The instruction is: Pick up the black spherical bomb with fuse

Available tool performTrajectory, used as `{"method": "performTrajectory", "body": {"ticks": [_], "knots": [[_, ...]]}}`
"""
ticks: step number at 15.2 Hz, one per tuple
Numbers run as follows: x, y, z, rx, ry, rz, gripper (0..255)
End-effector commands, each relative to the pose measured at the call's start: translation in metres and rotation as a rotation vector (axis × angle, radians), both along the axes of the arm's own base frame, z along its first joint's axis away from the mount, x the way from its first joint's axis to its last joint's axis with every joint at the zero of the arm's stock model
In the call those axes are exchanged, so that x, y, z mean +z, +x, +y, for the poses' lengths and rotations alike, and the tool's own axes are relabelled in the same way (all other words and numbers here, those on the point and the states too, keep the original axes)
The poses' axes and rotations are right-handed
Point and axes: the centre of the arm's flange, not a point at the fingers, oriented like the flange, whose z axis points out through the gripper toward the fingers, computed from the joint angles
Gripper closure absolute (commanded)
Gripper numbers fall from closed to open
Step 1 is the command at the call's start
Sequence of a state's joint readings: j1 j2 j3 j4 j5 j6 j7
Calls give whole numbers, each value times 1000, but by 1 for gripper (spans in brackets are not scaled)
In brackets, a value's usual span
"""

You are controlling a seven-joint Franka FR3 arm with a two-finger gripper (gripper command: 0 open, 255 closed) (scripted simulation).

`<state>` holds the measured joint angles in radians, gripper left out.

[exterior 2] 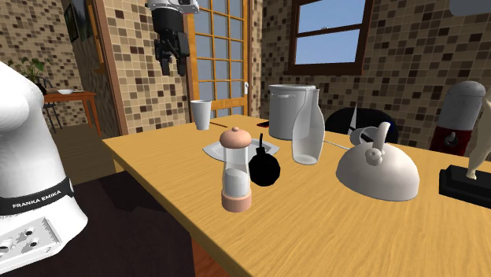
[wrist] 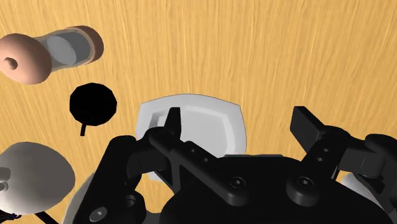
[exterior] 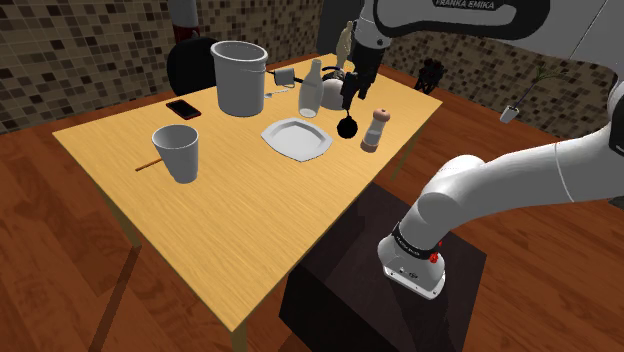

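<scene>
Gripper (wrist: 238,124) hangs high over the table (exterior: 250,220) with its fingers spread wide and nothing between them. From the wrist view it's sitting over the plate (wrist: 203,121), so it's off to one side of the bomb (wrist: 93,103). The bomb rests on the wood with its fuse poking up, boxed in by the plate, the pepper grinder (exterior 2: 234,169) and the kettle (exterior 2: 378,169). My guess is straight down is the only clean way in. The grinder is just beside the bomb and looks easy to tip, and the table's edge isn't far past it.

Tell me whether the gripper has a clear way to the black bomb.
Probably yes: the open gripper hangs above the plate, the bomb lies uncovered beside it, though the grinder stands close.
</scene>
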<state>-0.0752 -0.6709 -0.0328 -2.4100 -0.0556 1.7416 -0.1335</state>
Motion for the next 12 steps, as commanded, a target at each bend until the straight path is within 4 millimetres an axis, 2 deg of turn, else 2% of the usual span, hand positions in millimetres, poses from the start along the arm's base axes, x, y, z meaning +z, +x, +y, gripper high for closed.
{"method": "performTrajectory", "body": {"ticks": [1, 12], "knots": [[-15, 8, -18, -6, -6, -8, 0], [-88, 51, -130, -47, -35, -41, 0]]}}
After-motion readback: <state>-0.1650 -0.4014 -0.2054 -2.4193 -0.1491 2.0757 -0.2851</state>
